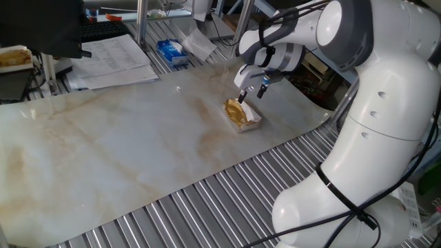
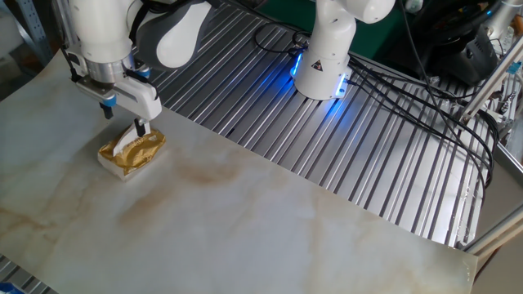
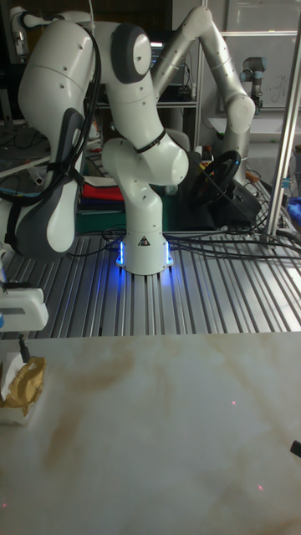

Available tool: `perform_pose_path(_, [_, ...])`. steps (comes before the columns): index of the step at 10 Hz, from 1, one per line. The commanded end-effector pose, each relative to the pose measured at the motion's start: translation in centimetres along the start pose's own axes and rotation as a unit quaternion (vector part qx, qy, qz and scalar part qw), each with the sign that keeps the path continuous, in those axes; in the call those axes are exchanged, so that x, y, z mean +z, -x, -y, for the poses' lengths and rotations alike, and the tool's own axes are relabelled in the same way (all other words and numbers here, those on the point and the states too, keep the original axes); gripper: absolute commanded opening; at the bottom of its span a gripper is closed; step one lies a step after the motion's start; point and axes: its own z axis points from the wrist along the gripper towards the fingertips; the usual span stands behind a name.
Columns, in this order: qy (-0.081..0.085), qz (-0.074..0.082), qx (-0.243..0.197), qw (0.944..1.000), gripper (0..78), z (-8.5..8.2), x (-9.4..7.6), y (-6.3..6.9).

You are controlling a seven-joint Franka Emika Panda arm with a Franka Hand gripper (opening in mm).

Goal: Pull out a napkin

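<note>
A small gold-brown pack (image 2: 136, 153) lies on the marbled sheet (image 2: 245, 220), also seen in one fixed view (image 1: 240, 114) and at the left edge of the tall view (image 3: 26, 383). A white napkin (image 2: 123, 141) sticks up partway out of the pack's top, its tip between the fingers. My gripper (image 2: 124, 119) hangs just above the pack, open, with one finger on each side of the napkin tip and nothing held. In one fixed view the gripper (image 1: 251, 91) shows its fingers spread. In the tall view only one dark finger (image 3: 22, 348) shows.
Printed paper sheets (image 1: 114, 58), a blue packet (image 1: 171, 52) and a white folded item (image 1: 200, 43) lie beyond the sheet's far edge. The robot base (image 2: 323, 65) and cables (image 2: 425, 90) stand on the slatted table behind the sheet.
</note>
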Motion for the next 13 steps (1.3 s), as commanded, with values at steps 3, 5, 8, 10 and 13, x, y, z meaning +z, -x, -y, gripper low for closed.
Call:
perform_pose_path(3, [-0.008, 0.010, -0.014, 0.9998, 77.4, 0.26, 2.55, -0.28])
perform_pose_path(5, [-0.008, 0.010, -0.013, 0.9998, 77.4, 0.26, 2.55, -0.28])
perform_pose_path(8, [-0.007, 0.010, -0.015, 0.9998, 77.4, 0.26, 2.55, -0.28])
perform_pose_path(10, [-0.007, 0.010, -0.015, 0.9998, 77.4, 0.26, 2.55, -0.28])
perform_pose_path(13, [-0.007, 0.010, -0.019, 0.9997, 77.4, 0.27, 2.71, -0.31])
